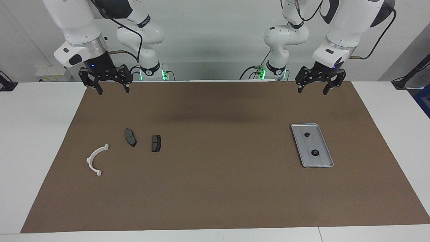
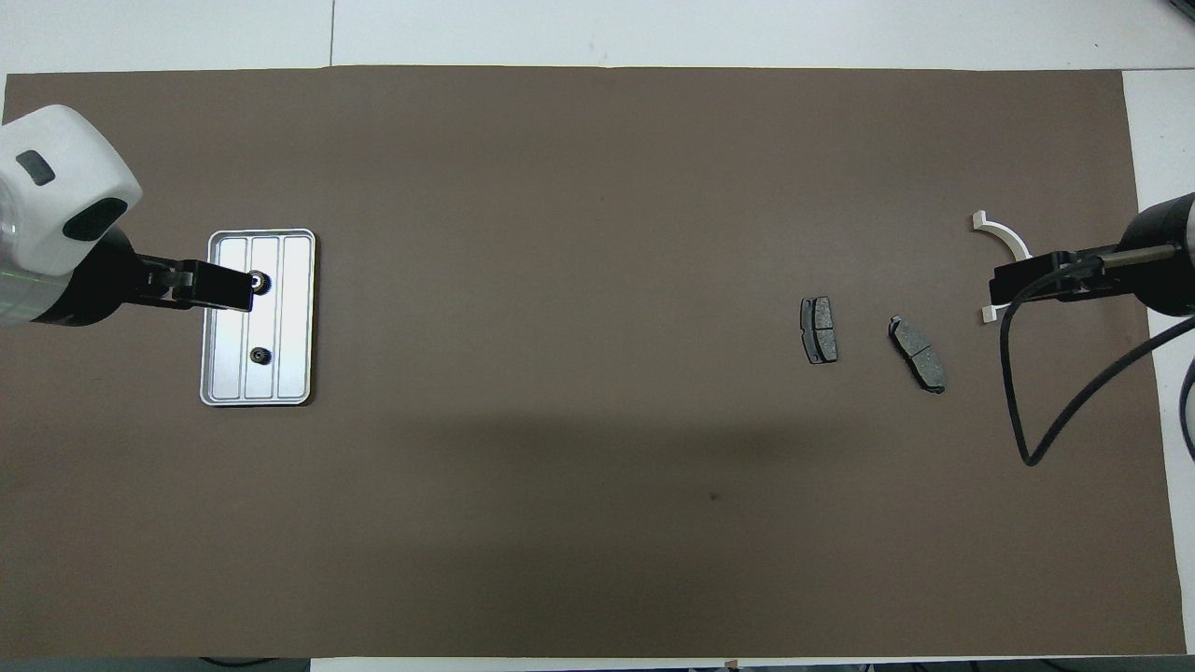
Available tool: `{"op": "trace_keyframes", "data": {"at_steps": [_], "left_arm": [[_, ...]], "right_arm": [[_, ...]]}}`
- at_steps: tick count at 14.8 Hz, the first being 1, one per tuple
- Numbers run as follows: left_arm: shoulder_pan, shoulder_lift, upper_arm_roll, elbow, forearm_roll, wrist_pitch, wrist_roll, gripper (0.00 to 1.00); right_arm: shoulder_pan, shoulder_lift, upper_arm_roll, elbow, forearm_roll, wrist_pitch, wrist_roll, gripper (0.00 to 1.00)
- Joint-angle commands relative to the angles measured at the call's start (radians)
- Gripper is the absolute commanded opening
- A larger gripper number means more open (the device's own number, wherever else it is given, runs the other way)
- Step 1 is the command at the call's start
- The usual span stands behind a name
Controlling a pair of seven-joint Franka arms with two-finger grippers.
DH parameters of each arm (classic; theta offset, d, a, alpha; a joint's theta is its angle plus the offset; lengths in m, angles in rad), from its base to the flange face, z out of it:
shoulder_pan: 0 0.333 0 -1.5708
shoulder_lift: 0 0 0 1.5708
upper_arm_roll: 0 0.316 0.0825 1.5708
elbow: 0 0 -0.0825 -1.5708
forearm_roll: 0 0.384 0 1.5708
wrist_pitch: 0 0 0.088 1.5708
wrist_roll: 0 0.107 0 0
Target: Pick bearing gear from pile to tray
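1. The tray point(image 1: 312, 145) lies toward the left arm's end of the surface point(image 1: 215, 188) and already holds two small black bearing gears point(image 1: 306, 134), one nearer the robots point(image 1: 315, 153) than the other. No such gear shows among the loose parts.
2. The pile at the right arm's end now shows only a white arc bracket point(image 1: 96, 159) and two dark brake pads point(image 1: 130, 137), point(image 1: 156, 143), well apart from the tray.
3. The left end effector point(image 1: 312, 90) hangs high, fingers apart and empty, over the tray's end of the brown mat. In the overhead view point(image 2: 219, 285) it covers the tray's rim, but it is not touching.
4. The right end effector point(image 1: 112, 89) waits raised, fingers apart, empty.
5. Judged from this, the picking looks finished. A good move would be to check the mat for any stray gear before reaching.
6. If none is found, lift clear without brushing the tray, so the gears stay put.
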Motion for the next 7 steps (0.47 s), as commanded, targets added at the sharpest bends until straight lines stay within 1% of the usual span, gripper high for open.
{"op": "trace_keyframes", "data": {"at_steps": [1,3,6,7], "left_arm": [[-0.003,0.010,0.018,0.031,-0.011,-0.006,0.028,1.00],[-0.002,0.013,0.023,0.031,-0.011,0.005,0.032,1.00],[0.006,0.011,0.026,0.028,-0.013,0.057,0.025,1.00],[0.021,0.013,0.029,0.028,-0.013,0.058,0.025,1.00]], "right_arm": [[-0.008,-0.019,0.007,-0.015,-0.012,0.006,0.014,1.00],[-0.008,-0.017,0.006,-0.015,-0.012,0.006,0.014,1.00],[-0.008,-0.017,0.007,-0.015,-0.012,0.006,0.016,1.00],[-0.008,-0.017,0.007,-0.015,-0.012,0.006,0.014,1.00]]}}
